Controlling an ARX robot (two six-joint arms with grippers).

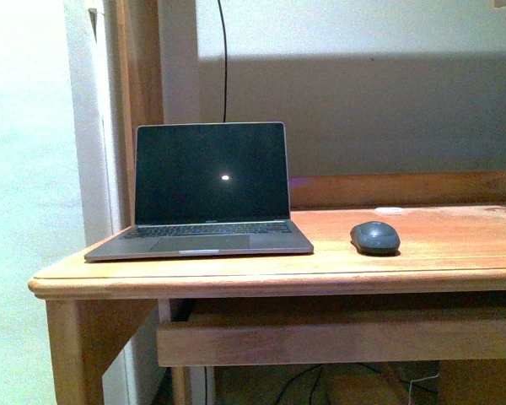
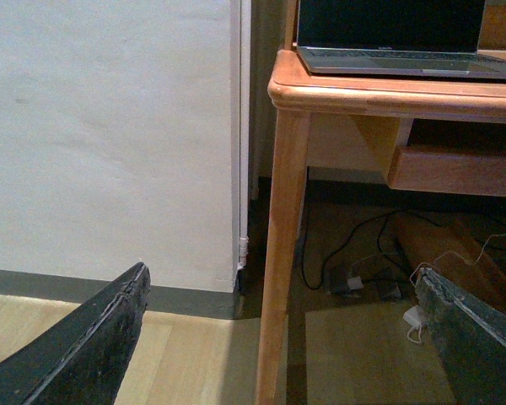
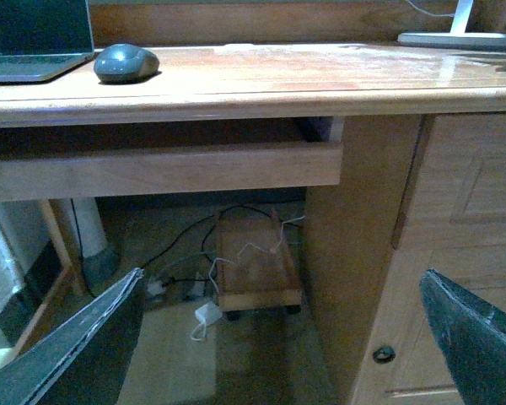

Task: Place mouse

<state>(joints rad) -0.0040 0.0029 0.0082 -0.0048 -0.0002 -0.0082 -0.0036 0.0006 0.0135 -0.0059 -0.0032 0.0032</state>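
Mouse [image 3: 126,63] rests on the desk [image 3: 320,80], well apart from the spread-apart right end effector [image 3: 282,337].

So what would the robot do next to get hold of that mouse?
Probably raise the right gripper toward the mouse. It hangs open below the desk top, holding nothing, and the mouse sits untouched right of the laptop, on that arm's side.

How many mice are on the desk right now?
1. The mouse sits on the wooden desk, just right of the open laptop and apart from it. The right wrist view shows the same one. Nothing in view suggests another, though the desk's far right is only partly seen.
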